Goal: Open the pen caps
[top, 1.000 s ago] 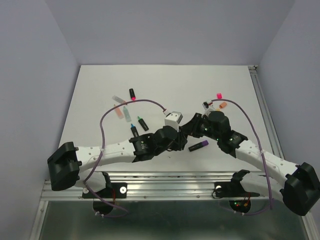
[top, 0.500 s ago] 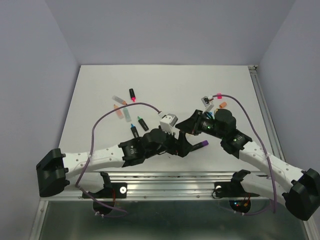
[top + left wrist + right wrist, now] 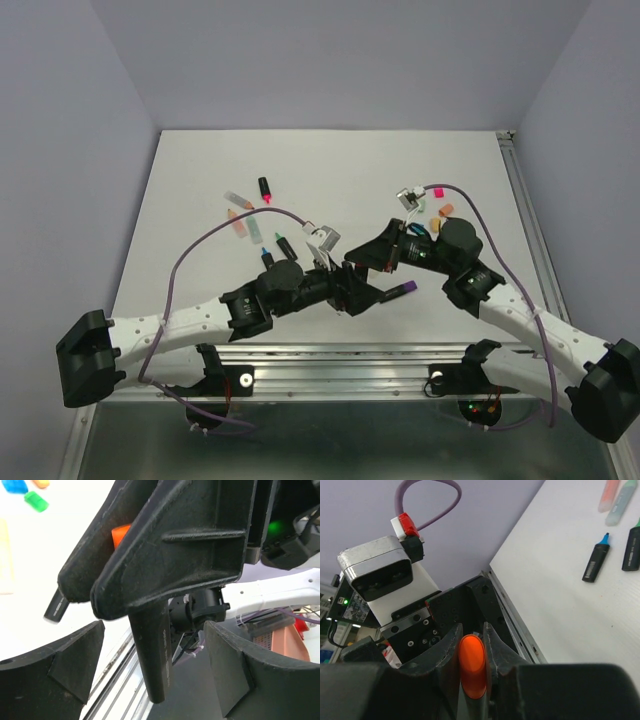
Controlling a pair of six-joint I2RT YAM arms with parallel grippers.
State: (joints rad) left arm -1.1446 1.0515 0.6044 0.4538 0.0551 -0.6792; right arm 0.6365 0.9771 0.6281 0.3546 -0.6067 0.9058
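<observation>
My right gripper is shut on a pen with a bright orange end. In the left wrist view that pen's black barrel hangs down out of the right gripper's fingers. It sits in the gap of my left gripper, which is open and not touching it. From above, the left gripper and the right gripper meet near the table's front middle. Loose caps lie on the table: orange, and blue and green.
A purple-ended pen lies just right of the grippers. Uncapped black pens with pink, green and blue tips lie at the left, beside pale pens. The metal rail runs along the near edge.
My left gripper has gone from shut to open, and its arm has drawn back toward the left and near edge. The right gripper has kept its hold on the pen and shifted a little left.
</observation>
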